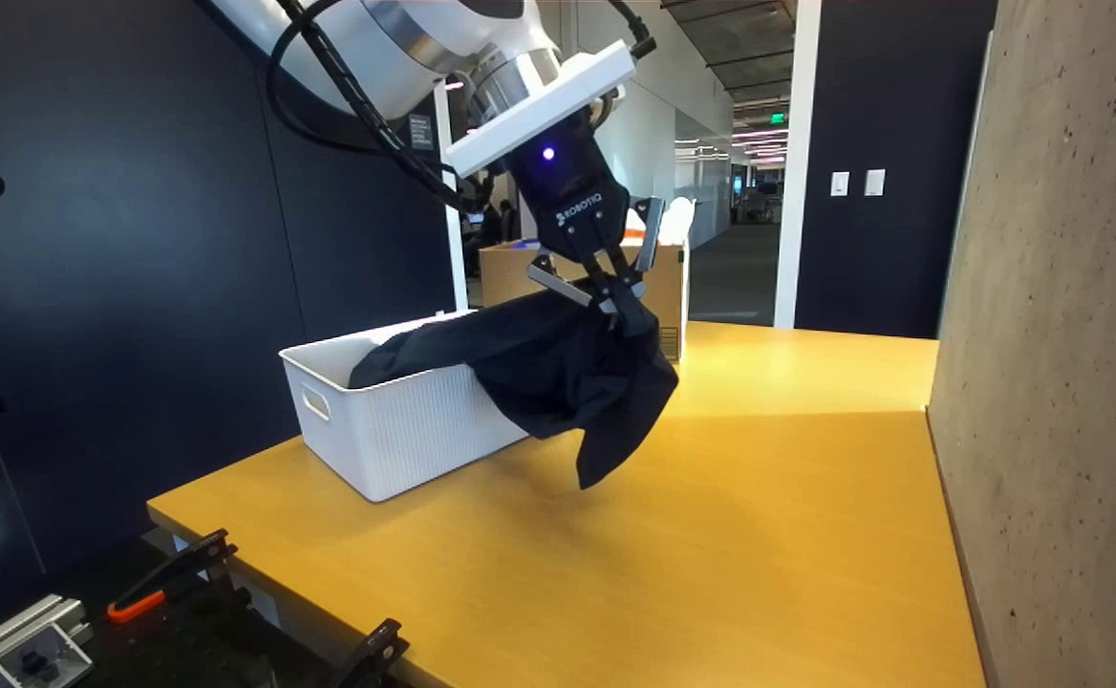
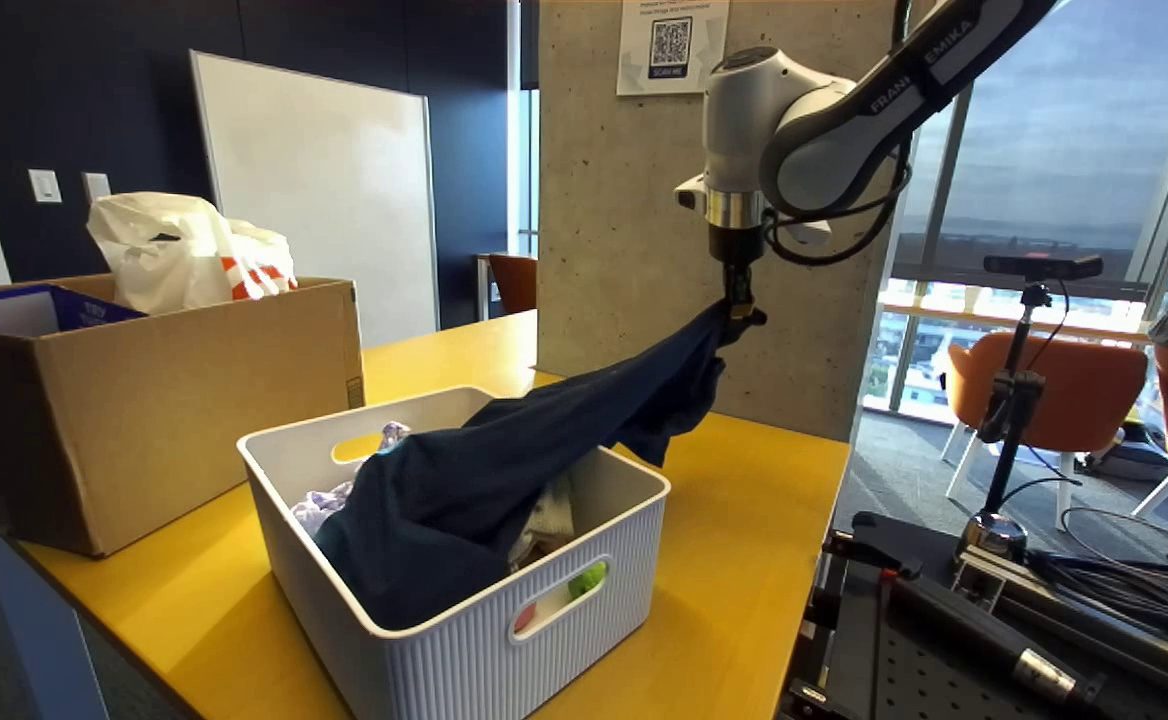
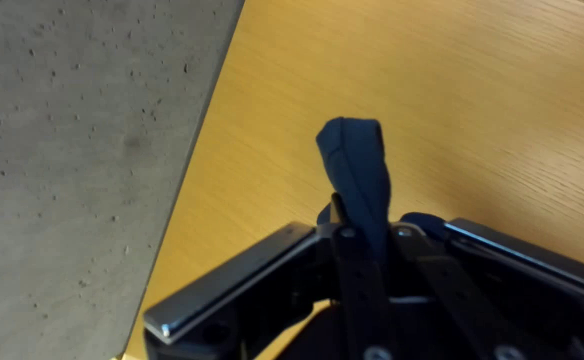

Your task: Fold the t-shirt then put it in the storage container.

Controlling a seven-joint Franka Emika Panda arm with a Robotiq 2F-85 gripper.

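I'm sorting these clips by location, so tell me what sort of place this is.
Probably an office, though nothing readable names it: in an exterior view there is a large whiteboard, and orange chairs stand near tall windows.

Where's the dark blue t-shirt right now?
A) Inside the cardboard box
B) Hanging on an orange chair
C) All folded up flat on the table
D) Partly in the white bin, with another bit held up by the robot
D, because both exterior views show the navy-blue t-shirt lying partly inside the white storage bin while another part is pinched in the gripper.
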